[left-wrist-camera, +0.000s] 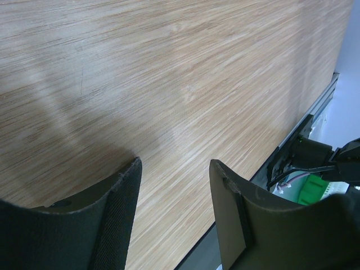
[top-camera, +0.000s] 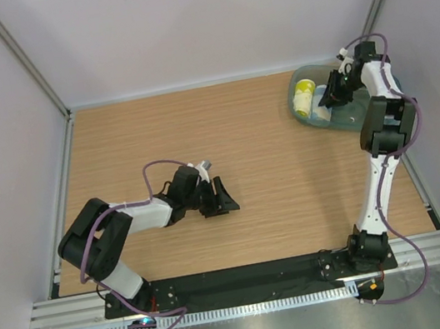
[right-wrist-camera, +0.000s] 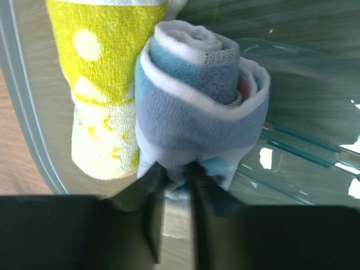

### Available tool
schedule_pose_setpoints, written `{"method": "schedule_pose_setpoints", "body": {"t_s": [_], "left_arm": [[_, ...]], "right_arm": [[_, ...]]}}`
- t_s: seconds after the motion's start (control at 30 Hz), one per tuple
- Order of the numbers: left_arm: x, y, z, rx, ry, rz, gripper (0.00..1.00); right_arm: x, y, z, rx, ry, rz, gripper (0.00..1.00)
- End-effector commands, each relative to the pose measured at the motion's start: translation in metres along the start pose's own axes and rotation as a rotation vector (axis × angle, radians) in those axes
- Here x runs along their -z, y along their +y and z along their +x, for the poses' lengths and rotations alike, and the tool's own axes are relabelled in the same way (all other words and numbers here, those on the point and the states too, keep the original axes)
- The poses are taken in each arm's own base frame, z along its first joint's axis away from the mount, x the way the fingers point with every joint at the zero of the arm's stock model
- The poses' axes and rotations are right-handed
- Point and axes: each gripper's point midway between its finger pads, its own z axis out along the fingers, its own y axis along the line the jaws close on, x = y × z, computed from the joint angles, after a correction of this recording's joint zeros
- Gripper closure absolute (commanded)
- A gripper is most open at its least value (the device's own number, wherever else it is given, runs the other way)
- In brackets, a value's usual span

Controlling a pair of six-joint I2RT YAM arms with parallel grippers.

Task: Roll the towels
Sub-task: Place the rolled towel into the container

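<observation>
Closest to lens: pinching the rolled blue towel (right-wrist-camera: 197, 101) by its lower end with the right gripper (right-wrist-camera: 174, 174), jaws nearly together on the cloth. By size: wood counter (left-wrist-camera: 169, 67), then clear green tray (top-camera: 348, 119) at its far right. In or just over tray, blue towel touching rolled yellow towel (right-wrist-camera: 101, 84), long axes parallel, running straight away from gripper. Left gripper (left-wrist-camera: 175, 163) parted, holding nothing, well apart at mid-counter; right arm far nearer. No brand or writing legible, just white dots on yellow.
</observation>
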Motion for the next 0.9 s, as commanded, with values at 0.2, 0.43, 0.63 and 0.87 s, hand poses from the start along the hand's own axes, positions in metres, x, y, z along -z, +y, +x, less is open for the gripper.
{"method": "schedule_pose_setpoints", "body": {"t_s": [0.2,0.43,0.63,0.87], "left_arm": [[0.003,0.074,0.04,0.029,0.099,-0.275,0.45],[0.003,0.074,0.041,0.028,0.104,-0.275,0.45],[0.003,0.075,0.041,0.028,0.104,-0.277,0.45],[0.003,0.075,0.041,0.031,0.103,-0.281,0.45]], "right_arm": [[0.003,0.023,-0.005,0.144,-0.012,0.211,0.89],[0.0,0.016,0.008,0.176,0.031,0.35,0.89],[0.005,0.016,0.006,0.162,0.022,0.366,0.73],[0.026,0.028,-0.001,0.148,-0.019,0.368,0.54]]}}
